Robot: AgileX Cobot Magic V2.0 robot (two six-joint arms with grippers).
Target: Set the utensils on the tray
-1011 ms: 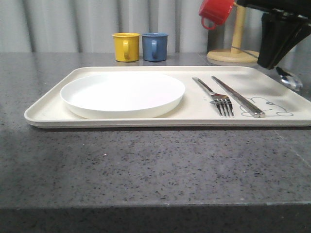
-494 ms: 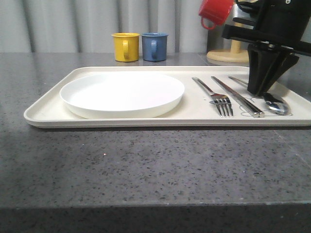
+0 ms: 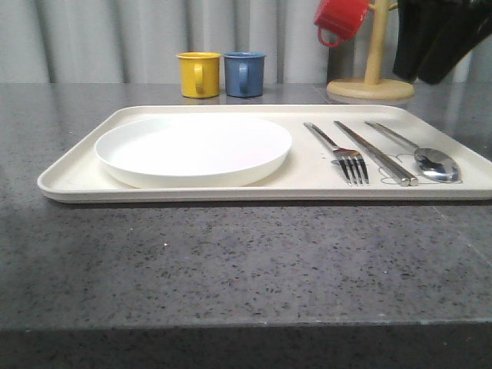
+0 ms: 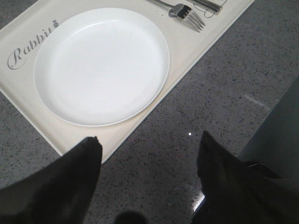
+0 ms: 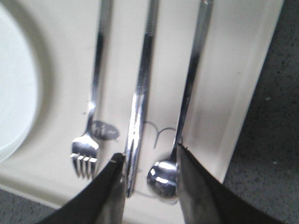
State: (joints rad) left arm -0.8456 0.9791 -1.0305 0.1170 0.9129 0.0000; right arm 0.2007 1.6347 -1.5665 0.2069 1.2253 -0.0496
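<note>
A dark grey speckled stone countertop [image 3: 231,269] carries the cream tray [image 3: 77,173], which lies flat with its long side across the front view; behind it hangs a pale grey pleated curtain [image 3: 100,38]. On the tray's left half sits the round white plate [image 3: 194,147], and to its right lie three metal utensils side by side, apart from one another: the fork [image 3: 342,154] nearest the plate, the pair of chopsticks [image 3: 377,152] in the middle, and the spoon [image 3: 427,156] nearest the tray's right rim, its bowl towards the front edge over the rabbit drawing. At the back of the counter stand a yellow mug [image 3: 199,74] and a blue mug [image 3: 244,73], just beside each other, and to their right a wooden mug stand [image 3: 372,77] with a red mug [image 3: 340,19] hanging from it. The right gripper [image 5: 148,161] hovers above the tray with its fingers parted and nothing between them, over the ends of the chopsticks and the spoon. The left gripper [image 4: 147,144] is over the bare counter near the tray's edge beside the plate, its fingers spread wide and holding nothing.
</note>
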